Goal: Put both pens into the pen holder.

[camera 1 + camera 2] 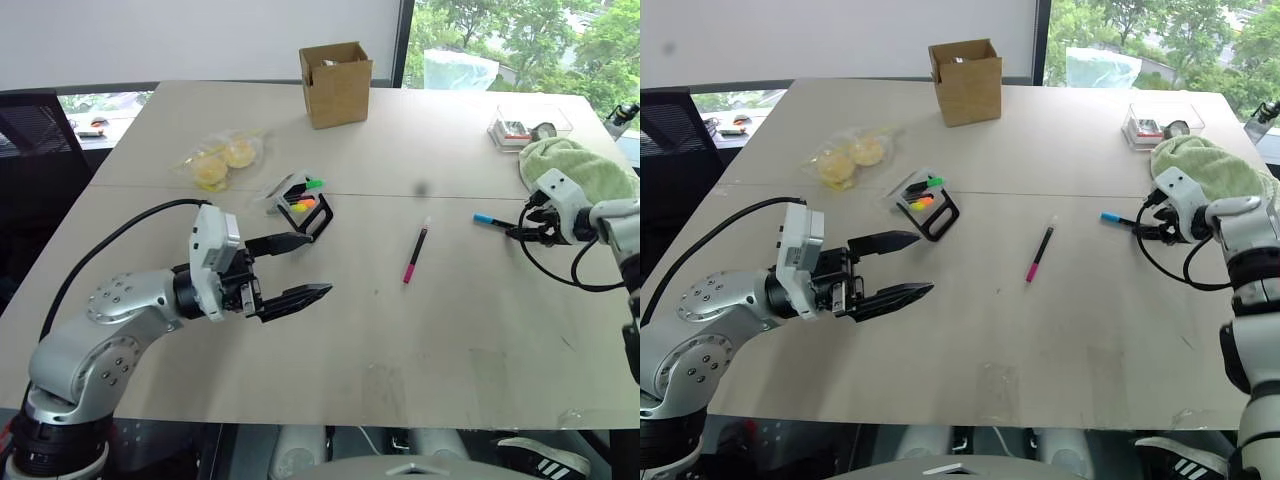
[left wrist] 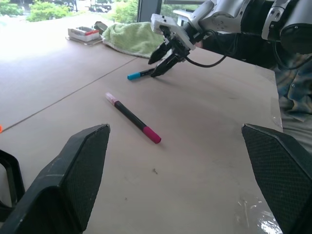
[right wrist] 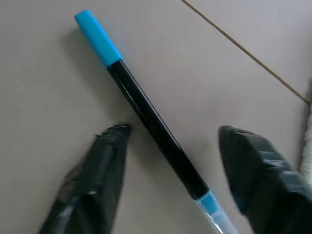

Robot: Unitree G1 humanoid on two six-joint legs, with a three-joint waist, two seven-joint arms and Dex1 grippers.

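Note:
A black pen with a light blue cap [image 3: 146, 112] lies on the table at the right, and my right gripper [image 1: 520, 230] stands open over it with one fingertip on each side, apart from the barrel. The black pen with the magenta-pink end [image 1: 415, 255] lies near the table's middle. The pen holder [image 1: 300, 203], black-framed with green and orange marker tips, lies on its side left of centre. My left gripper [image 1: 300, 268] hovers open just in front of the holder, holding nothing and pointing toward the pink-ended pen [image 2: 132, 118].
A brown cardboard box [image 1: 336, 84] stands at the back. A clear bag of yellow round items [image 1: 220, 160] lies at the back left. A green towel [image 1: 575, 165] and a clear plastic container [image 1: 530, 125] sit at the back right, close behind the right gripper.

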